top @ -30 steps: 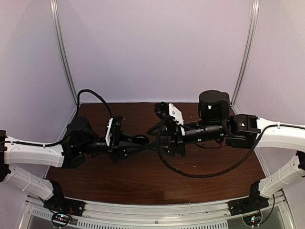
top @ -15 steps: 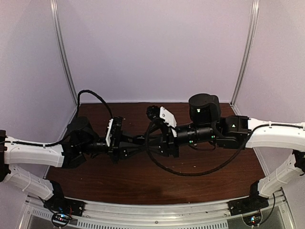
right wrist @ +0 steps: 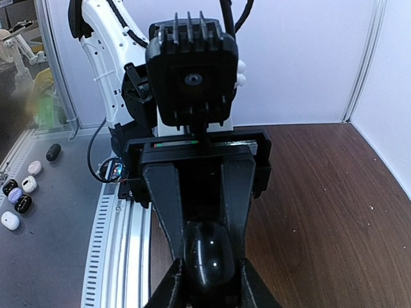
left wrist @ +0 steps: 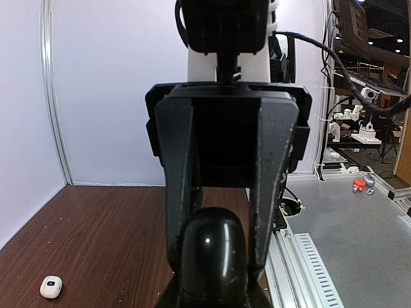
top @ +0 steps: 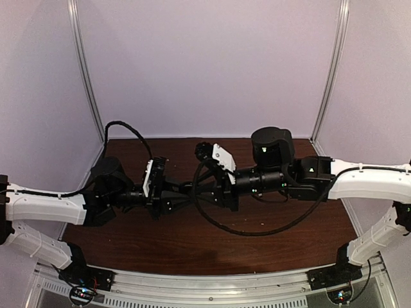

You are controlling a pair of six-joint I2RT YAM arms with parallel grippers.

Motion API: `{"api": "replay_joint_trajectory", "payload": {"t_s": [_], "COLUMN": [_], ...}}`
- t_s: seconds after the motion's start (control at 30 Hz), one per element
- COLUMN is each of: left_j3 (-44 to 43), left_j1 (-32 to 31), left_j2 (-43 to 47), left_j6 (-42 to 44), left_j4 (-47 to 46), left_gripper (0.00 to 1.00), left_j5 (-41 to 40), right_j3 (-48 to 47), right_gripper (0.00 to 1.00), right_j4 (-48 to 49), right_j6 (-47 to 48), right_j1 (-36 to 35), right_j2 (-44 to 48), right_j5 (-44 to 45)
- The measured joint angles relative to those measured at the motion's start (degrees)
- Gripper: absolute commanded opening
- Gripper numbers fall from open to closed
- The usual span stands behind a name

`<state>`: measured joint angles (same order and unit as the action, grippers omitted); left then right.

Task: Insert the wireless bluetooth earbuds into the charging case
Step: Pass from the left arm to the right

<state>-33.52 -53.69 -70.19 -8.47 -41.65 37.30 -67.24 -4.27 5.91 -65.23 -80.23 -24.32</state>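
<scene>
A glossy black oval charging case (top: 190, 188) hangs above the middle of the table between both grippers. My left gripper (top: 185, 190) is shut on its left end; in the left wrist view only its fingertips (left wrist: 166, 298) show under the case (left wrist: 212, 253). My right gripper (top: 198, 189) faces it from the right, its fingers (left wrist: 181, 192) closing on the case's sides. The right wrist view shows the same case (right wrist: 207, 256) with the left gripper's fingers (right wrist: 160, 192) beside it. No earbuds are in view. The case's lid looks shut.
A small white rounded case (left wrist: 51, 286) lies on the brown table (top: 192, 244) towards the back. Several small cases, black, white and lilac (right wrist: 22, 192), lie off the table on a grey surface. White walls enclose the table on three sides.
My right arm has moved left, bringing its gripper up to the black case held by the left gripper. The left arm has stayed in place.
</scene>
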Motion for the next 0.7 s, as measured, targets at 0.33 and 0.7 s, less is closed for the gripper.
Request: {"api": "replay_joint_trajectory", "payload": {"t_s": [0.33,0.7], "left_j3": [0.00,1.66], "left_j1": [-0.04,2.84], "left_j2": [0.04,6.45], "left_j6": [-0.74,-4.33], "left_j4": [0.15,1.57], "left_gripper": [0.59,0.98], "left_j5": [-1.20,-11.34], "right_j3": [-0.02,2.40], "right_gripper": [0.10,0.12], "right_j4": [0.17,3.82], "right_j6": [0.13,-4.15], "right_j1": [1.16,9.29], "right_j2": [0.02,2.99], "right_j5": [0.24,-0.07]}}
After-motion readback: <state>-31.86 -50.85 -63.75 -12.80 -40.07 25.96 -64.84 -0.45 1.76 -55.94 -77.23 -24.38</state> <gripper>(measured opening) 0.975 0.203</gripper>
